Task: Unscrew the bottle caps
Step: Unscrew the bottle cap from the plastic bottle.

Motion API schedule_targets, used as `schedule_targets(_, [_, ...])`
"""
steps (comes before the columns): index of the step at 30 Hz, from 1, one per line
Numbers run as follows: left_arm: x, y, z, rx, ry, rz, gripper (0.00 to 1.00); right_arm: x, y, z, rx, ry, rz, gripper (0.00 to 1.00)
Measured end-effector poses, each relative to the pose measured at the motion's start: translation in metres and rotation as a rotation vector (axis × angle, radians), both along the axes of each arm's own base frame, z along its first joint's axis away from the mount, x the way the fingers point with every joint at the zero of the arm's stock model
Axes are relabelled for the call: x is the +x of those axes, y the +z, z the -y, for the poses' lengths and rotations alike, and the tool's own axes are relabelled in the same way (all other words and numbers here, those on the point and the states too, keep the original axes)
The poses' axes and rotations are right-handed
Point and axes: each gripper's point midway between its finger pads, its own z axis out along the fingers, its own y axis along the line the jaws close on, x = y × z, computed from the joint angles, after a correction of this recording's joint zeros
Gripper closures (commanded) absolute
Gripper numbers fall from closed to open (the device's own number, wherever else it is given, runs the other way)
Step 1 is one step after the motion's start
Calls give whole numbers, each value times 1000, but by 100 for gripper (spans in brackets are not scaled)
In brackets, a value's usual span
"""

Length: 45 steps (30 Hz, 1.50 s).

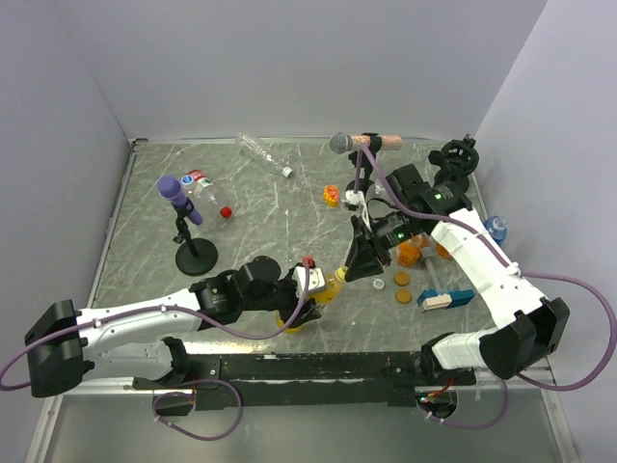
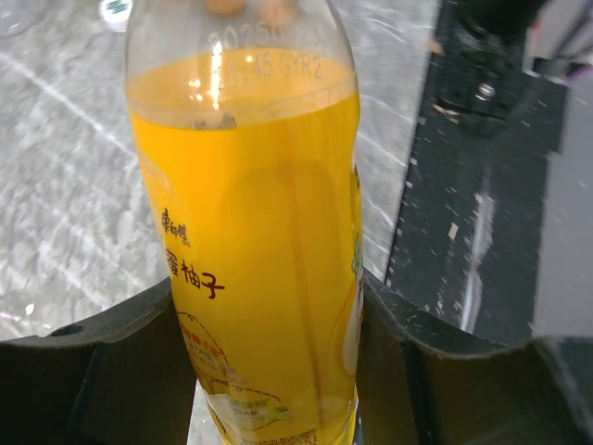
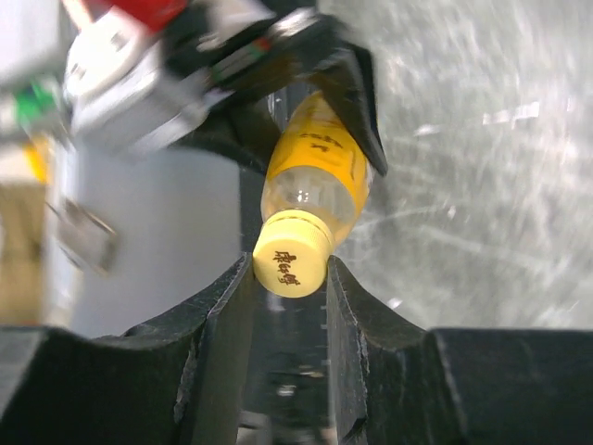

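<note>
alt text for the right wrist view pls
A yellow cap is pinched between the two black fingers of the right gripper, seen nearly end-on. Behind it the orange juice bottle slants away, its body clamped by the left gripper, over a grey marbled table.

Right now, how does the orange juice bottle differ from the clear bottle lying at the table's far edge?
The juice bottle is full of orange drink; the clear bottle looks empty. The juice bottle is gripped by the left gripper, its yellow cap by the right gripper; the clear bottle lies flat, untouched. Both are plastic.
</note>
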Motion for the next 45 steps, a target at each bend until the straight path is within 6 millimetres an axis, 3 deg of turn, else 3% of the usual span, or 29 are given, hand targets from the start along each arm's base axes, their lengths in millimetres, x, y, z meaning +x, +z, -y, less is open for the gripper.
schedule_targets(6, [-8, 4, -7, -20, -110, -10, 95, -13, 5, -6, 94, 209, 246, 84])
schedule_targets(13, [-9, 8, -8, -40, -158, -6, 95, -14, 10, -7, 110, 259, 384, 78])
schedule_targets(16, [-6, 4, -8, -31, -152, -12, 95, -10, 8, -8, 88, 234, 370, 60])
schedule_targets(19, [-3, 1, -6, -26, -147, -16, 95, -6, 5, -6, 52, 195, 344, 28])
schedule_targets(25, [2, -3, -6, -3, -120, -16, 95, 11, 12, 2, 28, 79, 335, 2])
schedule_targets(36, [23, 7, -12, 4, 11, 59, 95, 33, 52, 22, 86, -159, 423, 1])
schedule_targets(45, [31, 16, -13, 20, 131, 131, 95, 40, 32, 27, 60, -235, 172, 1])
